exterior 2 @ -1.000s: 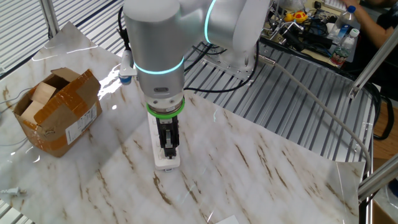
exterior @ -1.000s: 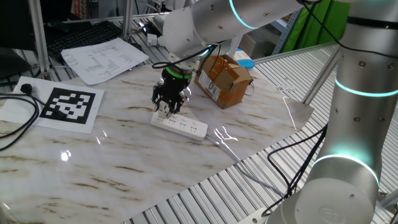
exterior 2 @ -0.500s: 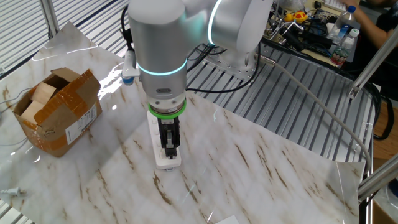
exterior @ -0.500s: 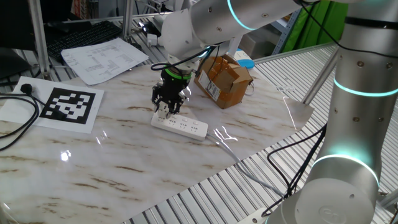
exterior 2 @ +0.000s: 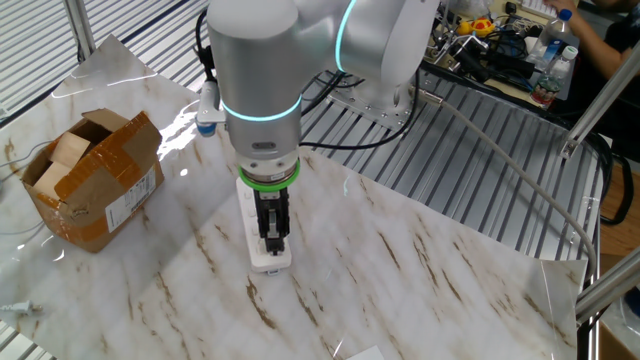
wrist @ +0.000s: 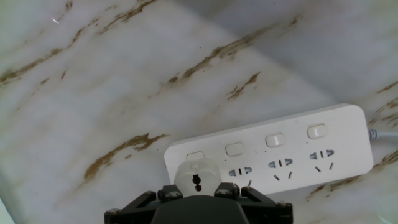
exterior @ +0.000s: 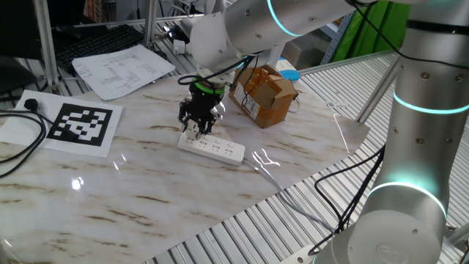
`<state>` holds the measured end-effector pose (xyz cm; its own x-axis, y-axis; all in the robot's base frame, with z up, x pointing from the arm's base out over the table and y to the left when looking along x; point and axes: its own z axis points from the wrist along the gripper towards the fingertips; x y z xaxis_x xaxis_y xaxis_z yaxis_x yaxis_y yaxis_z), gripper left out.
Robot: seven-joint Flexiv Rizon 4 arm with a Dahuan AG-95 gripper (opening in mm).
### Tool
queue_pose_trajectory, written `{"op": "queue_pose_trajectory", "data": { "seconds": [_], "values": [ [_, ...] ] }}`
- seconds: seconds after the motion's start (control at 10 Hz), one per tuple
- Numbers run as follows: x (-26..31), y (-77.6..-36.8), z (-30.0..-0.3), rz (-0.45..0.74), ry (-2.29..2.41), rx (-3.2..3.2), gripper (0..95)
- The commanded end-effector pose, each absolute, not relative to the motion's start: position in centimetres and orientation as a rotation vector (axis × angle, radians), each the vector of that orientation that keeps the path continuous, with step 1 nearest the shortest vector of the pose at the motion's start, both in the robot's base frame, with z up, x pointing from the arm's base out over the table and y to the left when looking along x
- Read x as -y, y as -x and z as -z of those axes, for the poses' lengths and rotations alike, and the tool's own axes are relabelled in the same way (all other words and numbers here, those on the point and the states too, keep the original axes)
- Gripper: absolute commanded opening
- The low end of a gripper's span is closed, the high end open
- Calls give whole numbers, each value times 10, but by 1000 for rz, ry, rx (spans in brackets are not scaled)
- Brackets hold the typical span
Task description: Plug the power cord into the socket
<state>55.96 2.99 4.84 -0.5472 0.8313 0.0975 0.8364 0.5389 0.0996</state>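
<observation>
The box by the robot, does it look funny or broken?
Yes. The cardboard box stands upright beside the power strip, flaps hanging open and tape creased, with paper or card showing inside. Nothing has spilled.

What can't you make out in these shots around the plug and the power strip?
- Whether the plug is fully seated: in the hand view its own body covers the outlet beneath.
- Pincer fingertips: cut off by the hand view's bottom edge; too small in the fixed views.
- Power strip far end: hidden behind the arm in the other fixed view.
- Strip's cable: runs off the hand view's right edge.
</observation>
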Motion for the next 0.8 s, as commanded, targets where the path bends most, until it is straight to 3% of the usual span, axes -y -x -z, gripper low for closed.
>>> {"op": "queue_pose_trajectory", "data": {
  "seconds": [0.1,0.8],
  "values": [
    [-33,-561,-16,204,1472,2732,0],
    [-33,-562,-13,214,1468,2723,0]
  ]
}}
